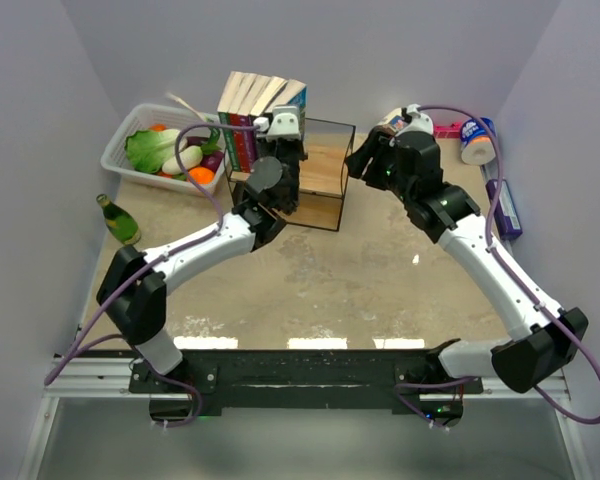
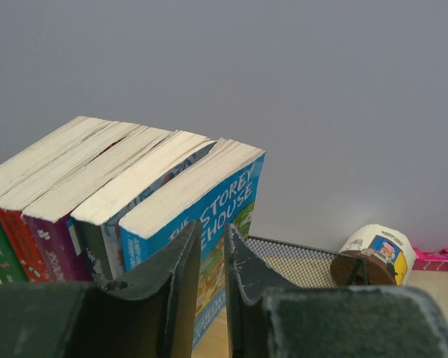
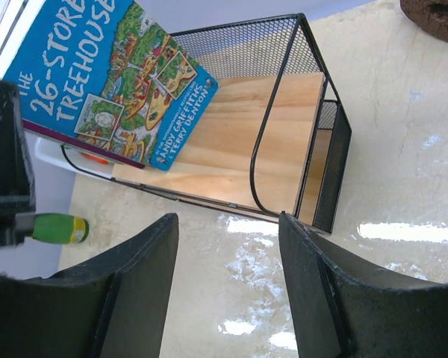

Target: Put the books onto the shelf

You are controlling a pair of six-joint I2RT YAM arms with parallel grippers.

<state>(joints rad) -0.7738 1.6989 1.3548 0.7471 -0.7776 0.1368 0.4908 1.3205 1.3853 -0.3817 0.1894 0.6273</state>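
Left wrist view: left gripper [image 2: 213,240] slightly apart, empty, beside leaning blue cartoon "Treehouse" paperback [image 2: 235,195], lower centre. Right gripper [image 3: 225,224] apart, empty. Risk: withdrawal nudge topples paperback across black-mesh wooden shelf [image 3: 243,127].

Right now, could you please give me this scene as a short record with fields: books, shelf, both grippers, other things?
books: five books upright side by side in the shelf's left part, page edges up
end book: blue Treehouse book
shelf: shelf, right part bare wood
left gripper: left gripper, jaws narrowly apart, beside the Treehouse book, holding nothing
right gripper: right gripper, wide open, empty
others: vegetable basket, green bottle
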